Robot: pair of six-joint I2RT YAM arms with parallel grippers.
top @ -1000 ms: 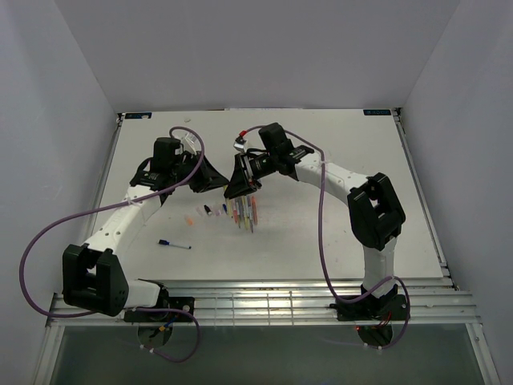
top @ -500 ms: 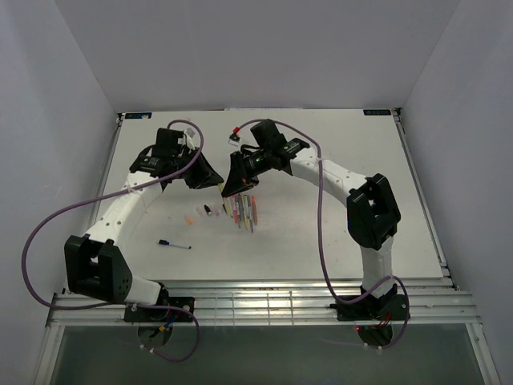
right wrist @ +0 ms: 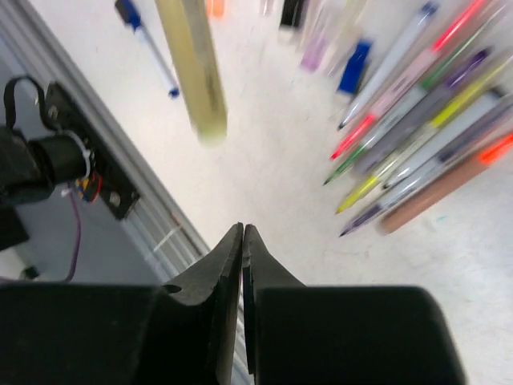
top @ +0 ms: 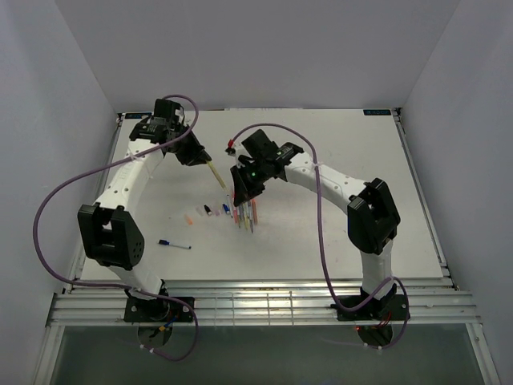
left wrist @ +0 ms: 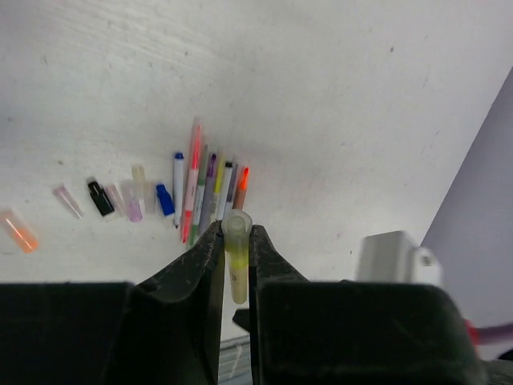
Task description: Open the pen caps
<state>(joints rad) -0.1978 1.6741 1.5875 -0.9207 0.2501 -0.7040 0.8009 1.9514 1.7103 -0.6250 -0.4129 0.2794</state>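
Note:
My left gripper (top: pixel 200 156) is shut on a pale yellow pen (top: pixel 215 172), held above the table at the back left; in the left wrist view the pen (left wrist: pixel 237 249) sits upright between the jaws. My right gripper (top: pixel 240 192) hangs over the row of pens (top: pixel 245 212), shut with nothing in it (right wrist: pixel 242 228). The yellow pen (right wrist: pixel 192 64) crosses the right wrist view, apart from those jaws. Several loose pen caps (top: pixel 207 211) lie left of the row: orange (left wrist: pixel 18 230), black (left wrist: pixel 100 197), purple (left wrist: pixel 132 208), blue (left wrist: pixel 164 200).
A blue-white pen (top: pixel 174 244) lies alone near the front left. The slotted metal rail (top: pixel 256 297) runs along the table's near edge. Walls close in the left, back and right sides. Part of the right arm (left wrist: pixel 393 255) shows white in the left wrist view.
My left arm has swung back and left, carrying the yellow pen away from the right gripper. The right gripper has closed fully and dropped toward the pen row.

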